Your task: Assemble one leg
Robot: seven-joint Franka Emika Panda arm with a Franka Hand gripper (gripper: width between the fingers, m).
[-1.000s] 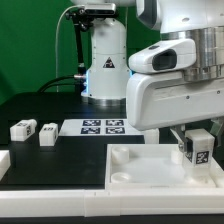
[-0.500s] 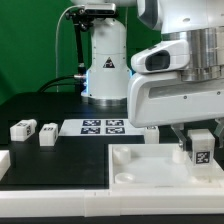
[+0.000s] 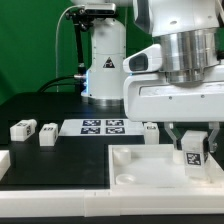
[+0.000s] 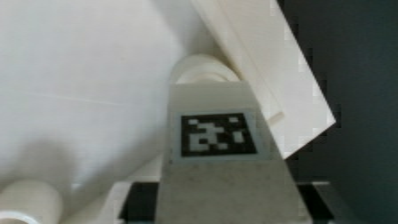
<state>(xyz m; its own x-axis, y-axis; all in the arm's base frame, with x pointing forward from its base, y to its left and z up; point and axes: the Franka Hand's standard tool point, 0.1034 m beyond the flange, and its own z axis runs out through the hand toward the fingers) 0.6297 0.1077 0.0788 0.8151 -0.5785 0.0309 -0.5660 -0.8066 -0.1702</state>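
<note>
Gripper [image 3: 193, 146] over the white tray [image 3: 128, 170], tagged leg [image 3: 193, 158] in its grip (three other legs [image 3: 22, 129] [image 3: 47, 135] well apart)

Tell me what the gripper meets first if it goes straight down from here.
The leg held in the gripper leads, so that would touch the tray first, apparently at the round socket near the tray's corner. The gap is hard to judge.

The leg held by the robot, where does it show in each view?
Exterior view: the leg sits between the jaws, low on the exterior view's right, above the white tray.
Wrist view: the leg fills the middle, its tag facing the camera.
Shared landmark: the white tray.
</note>
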